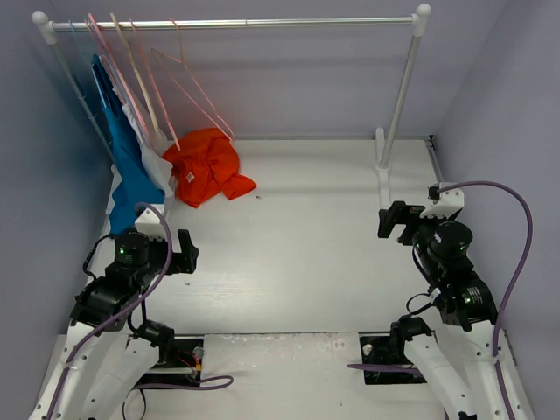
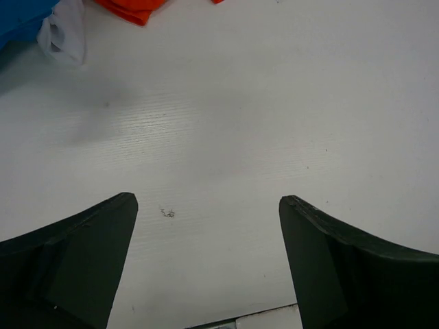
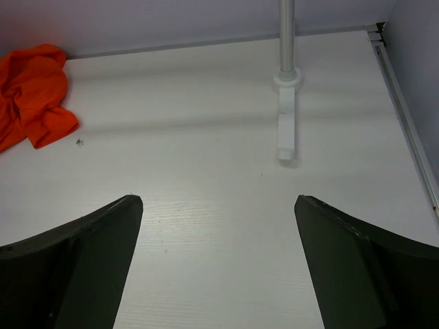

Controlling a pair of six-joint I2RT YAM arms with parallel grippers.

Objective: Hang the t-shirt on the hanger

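Note:
The orange t-shirt point(image 1: 208, 166) lies crumpled on the table at the back left, its white label showing, just below the hangers on the rail. Its edge shows at the top of the left wrist view point(image 2: 130, 8) and at the far left of the right wrist view point(image 3: 31, 92). A thin pale-pink hanger point(image 1: 203, 98) hangs tilted from the rail above the shirt. My left gripper point(image 1: 186, 252) point(image 2: 208, 199) is open and empty, well in front of the shirt. My right gripper point(image 1: 394, 220) point(image 3: 218, 199) is open and empty at the right side, over bare table.
A clothes rail point(image 1: 236, 24) spans the back, with its right post point(image 1: 398, 96) and foot point(image 3: 286, 130) on the table. A blue garment point(image 1: 127, 166), a white garment point(image 1: 157, 166) and further hangers, one beige point(image 1: 140, 79), hang at the left. Grey walls enclose three sides.

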